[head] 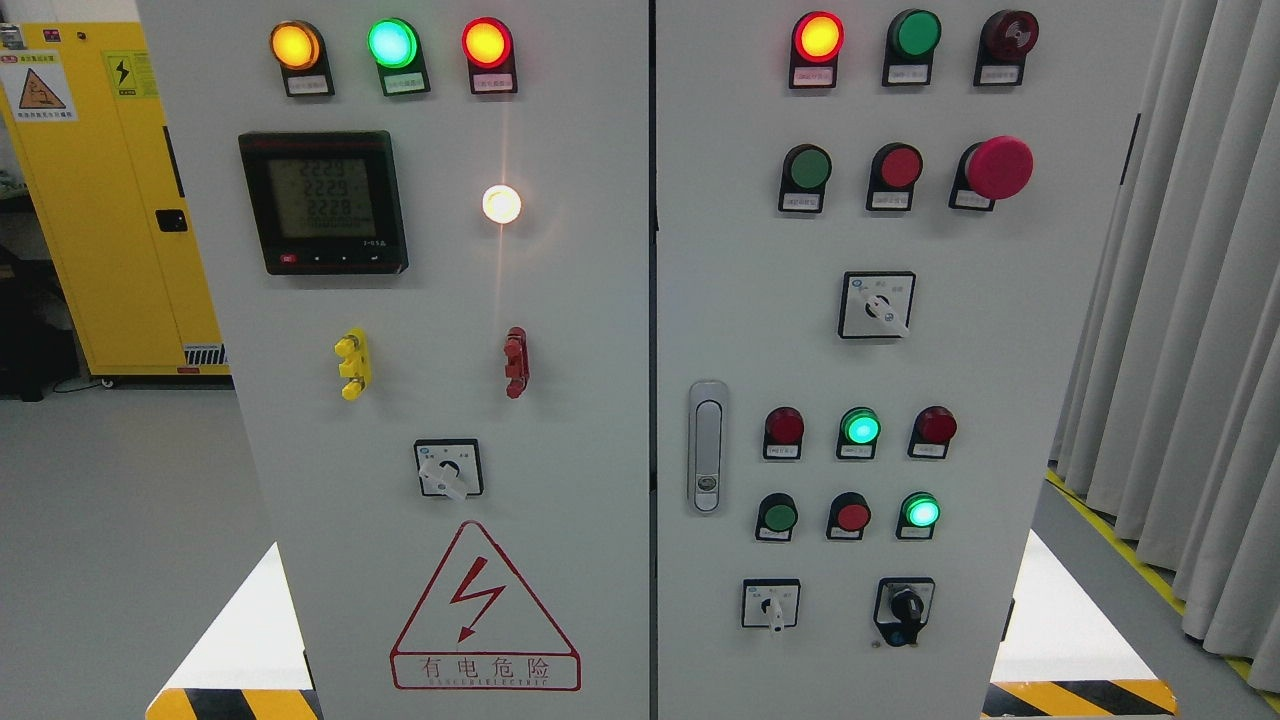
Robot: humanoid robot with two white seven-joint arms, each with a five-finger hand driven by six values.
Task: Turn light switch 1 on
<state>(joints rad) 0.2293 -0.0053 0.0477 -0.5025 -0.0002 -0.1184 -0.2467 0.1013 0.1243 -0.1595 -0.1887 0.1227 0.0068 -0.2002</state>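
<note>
at the far left of the frame a yellow cabinet with warning labels stands back from the work, well apart from the grey panel that fills the middle. on the panel's left door the lamps sit at the top, where they can be read at a glance: amber, green and red, all lit. under them are a meter with three rows of digits and, to its right, a white lamp glowing hard enough to flare. lower come a yellow toggle and a red toggle, set at reaching height, then a rotary switch with its white knob pointing down-right, and a danger triangle at the bottom. right of the seam, the right door carries a lit red lamp at the top, rows of green and red buttons, a red mushroom stop, a selector, a door handle, two lit green lamps, and more selectors near the bottom edge. curtains hang at the far right. the labels are too small to read, so which control is light switch 1 cannot be told; it should be somewhere on this panel. the glowing white lamp would fit a switch already on, but equally a lamp unrelated to it. neither robot hand shows, so whether they are released or clenched cannot be told.
</note>
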